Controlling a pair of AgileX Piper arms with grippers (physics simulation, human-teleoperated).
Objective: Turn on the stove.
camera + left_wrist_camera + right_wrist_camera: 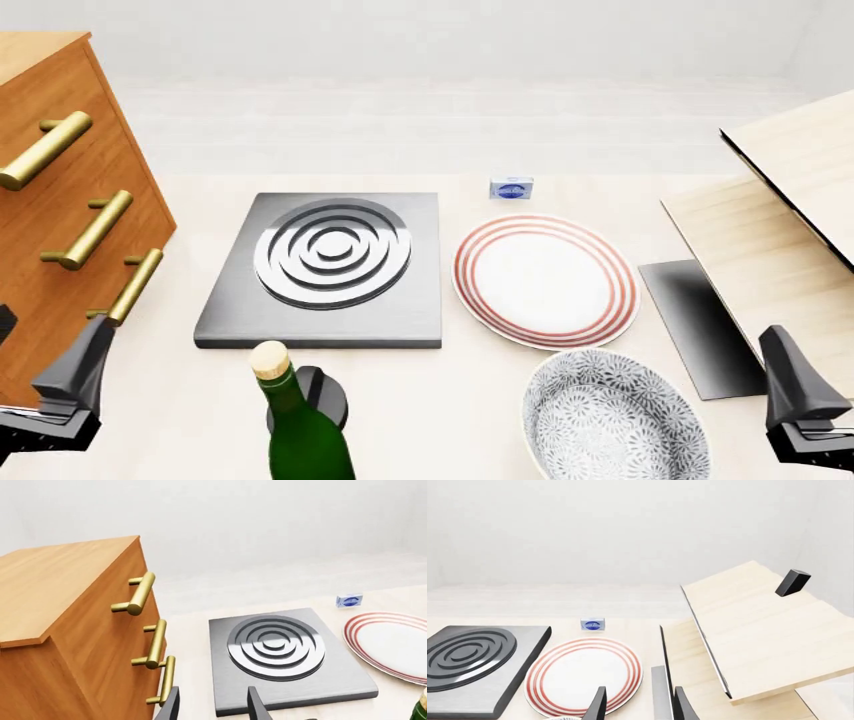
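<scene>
The stove is a flat grey slab with raised burner rings, lying on the table left of centre. Its small black round knob sits on the table in front of the slab, partly hidden behind a green bottle. My left gripper is open and empty, low at the near left, short of the stove. One of its fingers shows in the front view. My right gripper is open and empty at the near right, to the right of a patterned bowl; the stove lies off to one side.
A wooden drawer cabinet with brass handles stands at the left. A red-ringed white plate, a patterned bowl and a small blue box lie right of the stove. Tilted wooden panels and a dark sheet fill the right.
</scene>
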